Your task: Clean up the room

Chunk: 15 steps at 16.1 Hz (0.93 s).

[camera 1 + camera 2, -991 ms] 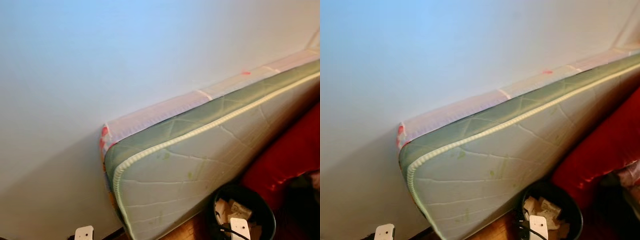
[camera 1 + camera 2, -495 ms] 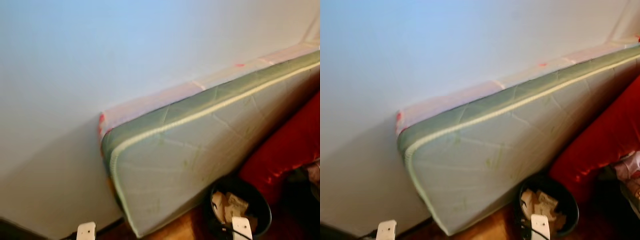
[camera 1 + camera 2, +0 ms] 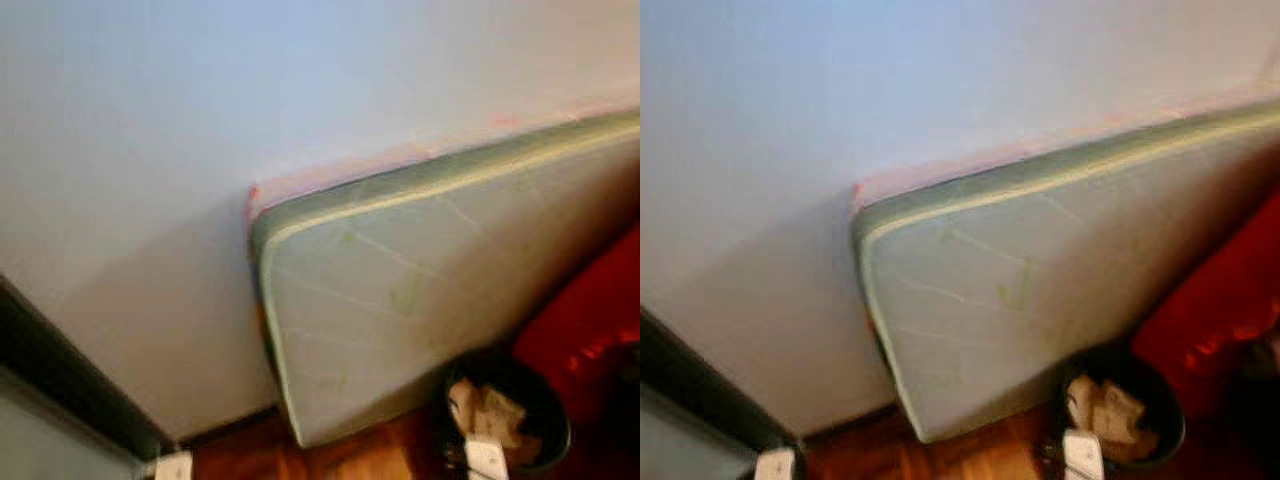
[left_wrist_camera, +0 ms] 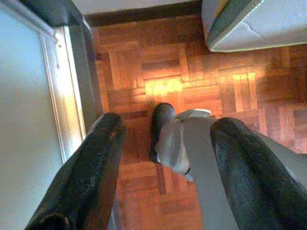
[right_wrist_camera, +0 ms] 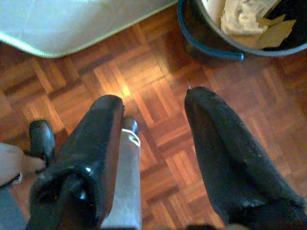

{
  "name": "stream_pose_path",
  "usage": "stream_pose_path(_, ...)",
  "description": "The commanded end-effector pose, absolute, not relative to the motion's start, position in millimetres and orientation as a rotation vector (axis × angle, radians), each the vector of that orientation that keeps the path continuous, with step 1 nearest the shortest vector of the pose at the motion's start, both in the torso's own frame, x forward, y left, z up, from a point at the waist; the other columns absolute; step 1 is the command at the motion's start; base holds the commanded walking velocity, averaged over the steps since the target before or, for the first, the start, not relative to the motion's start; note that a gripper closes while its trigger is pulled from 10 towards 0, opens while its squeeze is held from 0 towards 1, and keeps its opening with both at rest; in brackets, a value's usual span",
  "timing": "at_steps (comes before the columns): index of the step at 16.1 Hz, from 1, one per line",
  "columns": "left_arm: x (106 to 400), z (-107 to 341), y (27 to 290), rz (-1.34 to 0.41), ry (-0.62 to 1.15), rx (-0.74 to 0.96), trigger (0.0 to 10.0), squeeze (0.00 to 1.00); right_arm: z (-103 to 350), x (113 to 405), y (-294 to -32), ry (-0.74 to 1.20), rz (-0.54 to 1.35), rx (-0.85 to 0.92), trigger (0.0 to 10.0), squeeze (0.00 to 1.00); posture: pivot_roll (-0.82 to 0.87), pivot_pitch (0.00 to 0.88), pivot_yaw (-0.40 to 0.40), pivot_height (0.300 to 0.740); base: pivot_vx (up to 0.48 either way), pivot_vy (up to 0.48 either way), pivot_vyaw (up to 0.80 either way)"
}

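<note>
So my view swung since a sec ago, and that's my head turning, not stuff moving. The mattress (image 3: pixel 430 300) leaning on the wall (image 3: pixel 200 130) now sits more to the right of my view, w/ its rounded corner closer to the middle, and a dark door frame (image 3: pixel 60 380) has come into the lower left that wasn't there before. More of the wood floor (image 3: pixel 350 455) shows under the mattress too. It's all blurrier than before (I'm mid-turn).

The black bin (image 3: pixel 510 420) w/ crumpled paper (image 3: pixel 1102 412) in it is on the floor just beside the mattress's lower edge, w/ the red cushion thing (image 3: pixel 590 320) right behind it, same as before.

My left gripper (image 4: pixel 165 177) hangs over the parquet near the door frame, fingers (image 4: pixel 91 172) spread apart, nothing between them; below it I see my own foot (image 4: pixel 160 127). My right gripper (image 5: pixel 158 163) also has its fingers apart and empty, over the floor btw the mattress edge and the bin rim.
</note>
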<state>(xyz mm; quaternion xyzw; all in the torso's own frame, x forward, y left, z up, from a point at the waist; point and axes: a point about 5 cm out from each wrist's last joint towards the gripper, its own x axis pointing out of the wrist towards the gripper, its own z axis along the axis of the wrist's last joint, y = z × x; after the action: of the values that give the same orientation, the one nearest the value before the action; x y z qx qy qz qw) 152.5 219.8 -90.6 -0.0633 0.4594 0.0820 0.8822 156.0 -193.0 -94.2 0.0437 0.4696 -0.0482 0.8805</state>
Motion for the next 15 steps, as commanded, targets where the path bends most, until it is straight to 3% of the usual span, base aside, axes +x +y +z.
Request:
stream_pose_path(1, 194.3, -75.6, 208.9, 0.052, 0.951, -0.01, 10.0, 0.0, -89.8, 164.7, -204.3, 0.968, -0.195, 0.277, 10.0, 0.0, 0.04, 0.0, 0.009, 0.74, 0.0, 0.0, 0.0)
stream_pose_path(5, 195.3, -75.0, 209.0, 0.039, 0.95, 0.007, 10.0, 0.0, -89.6, 165.4, -204.1, 0.966, -0.199, 0.284, 10.0, 0.0, 0.04, 0.0, 0.008, 0.74, 0.0, -0.164, -0.1)
stream_pose_path(9, 196.1, -74.6, 208.8, 0.036, 0.949, 0.005, 10.0, 0.0, -89.1, 166.5, -203.9, 0.974, -0.168, 0.259, 10.0, 0.0, 0.04, 0.0, 0.007, 0.74, 0.0, -0.29, -0.78)
stream_pose_path(15, 197.2, -73.8, 209.6, 0.031, 0.946, 0.008, 10.0, 0.0, -88.5, 168.0, -203.7, 0.956, -0.191, 0.266, 10.0, 0.0, 0.03, 0.0, 0.016, 0.74, 0.0, -0.256, 0.0)
